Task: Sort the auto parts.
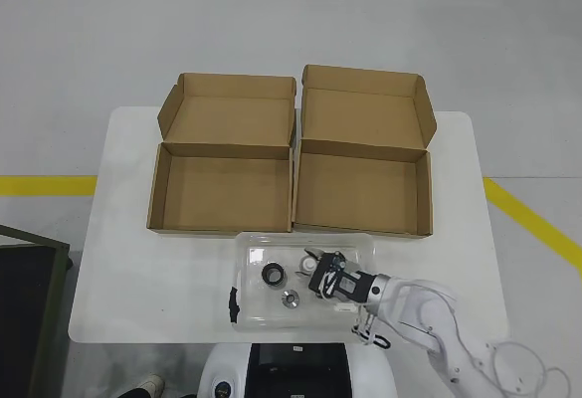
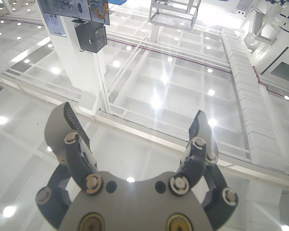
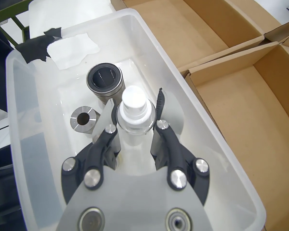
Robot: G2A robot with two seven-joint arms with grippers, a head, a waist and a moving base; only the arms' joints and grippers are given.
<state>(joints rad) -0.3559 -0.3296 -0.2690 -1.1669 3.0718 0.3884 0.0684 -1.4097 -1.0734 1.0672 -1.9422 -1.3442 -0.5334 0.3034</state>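
Note:
A clear plastic bin (image 3: pixel 156 44) holds the parts, near the table's front edge (image 1: pixel 305 237). Inside stand a dark-bored cylindrical bearing (image 3: pixel 105 81) (image 1: pixel 272 273) and a smaller slotted steel collet (image 3: pixel 83 120) (image 1: pixel 290 299). My right gripper (image 3: pixel 135 98) (image 1: pixel 326 274) is down in the bin, shut on a small clear bottle with a white cap (image 3: pixel 134 106); one finger presses each side of its body. My left gripper (image 2: pixel 133 110) points up at the ceiling, open with nothing between its fingers.
Two open cardboard boxes sit side by side behind the bin, the left box (image 1: pixel 221 191) and the right box (image 1: pixel 362 191) (image 3: pixel 243 111), lids folded back. A white paper scrap (image 3: pixel 72 50) and black tape (image 3: pixel 36 48) lie at the bin's left end.

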